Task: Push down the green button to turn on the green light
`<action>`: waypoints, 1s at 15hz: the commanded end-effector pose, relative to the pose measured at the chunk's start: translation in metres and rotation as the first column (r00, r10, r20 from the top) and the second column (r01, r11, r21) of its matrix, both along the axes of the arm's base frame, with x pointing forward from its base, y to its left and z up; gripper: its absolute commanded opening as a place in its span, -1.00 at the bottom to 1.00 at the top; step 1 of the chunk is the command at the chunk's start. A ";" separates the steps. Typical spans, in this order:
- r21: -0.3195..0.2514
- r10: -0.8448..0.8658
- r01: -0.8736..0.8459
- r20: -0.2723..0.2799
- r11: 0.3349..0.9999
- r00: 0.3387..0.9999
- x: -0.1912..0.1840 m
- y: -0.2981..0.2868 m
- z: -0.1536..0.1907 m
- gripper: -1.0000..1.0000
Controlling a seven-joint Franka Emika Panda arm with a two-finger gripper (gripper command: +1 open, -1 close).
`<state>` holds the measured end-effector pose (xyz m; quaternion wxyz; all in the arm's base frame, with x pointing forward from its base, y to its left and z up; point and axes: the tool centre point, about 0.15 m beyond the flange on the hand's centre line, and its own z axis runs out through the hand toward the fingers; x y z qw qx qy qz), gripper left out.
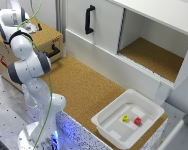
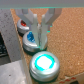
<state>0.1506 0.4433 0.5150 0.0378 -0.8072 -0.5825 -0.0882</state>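
In the wrist view the green button [image 2: 44, 62] glows bright, so we judge the light is probably already on. It sits on the cork surface [image 2: 67, 35], first in a row with a blue button [image 2: 30, 37] and a red button [image 2: 22, 25]. The gripper [image 2: 37, 37] hangs with jaws fully shut, holding nothing. If another press is needed, we should come down centered and vertical, gently.
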 end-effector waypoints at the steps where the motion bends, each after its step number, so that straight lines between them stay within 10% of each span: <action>1: -0.133 -0.005 0.003 -0.015 0.991 1.000 0.022 0.004 -0.001 1.00; 15: -0.096 -0.041 0.045 0.046 0.994 0.998 0.030 -0.004 0.006 1.00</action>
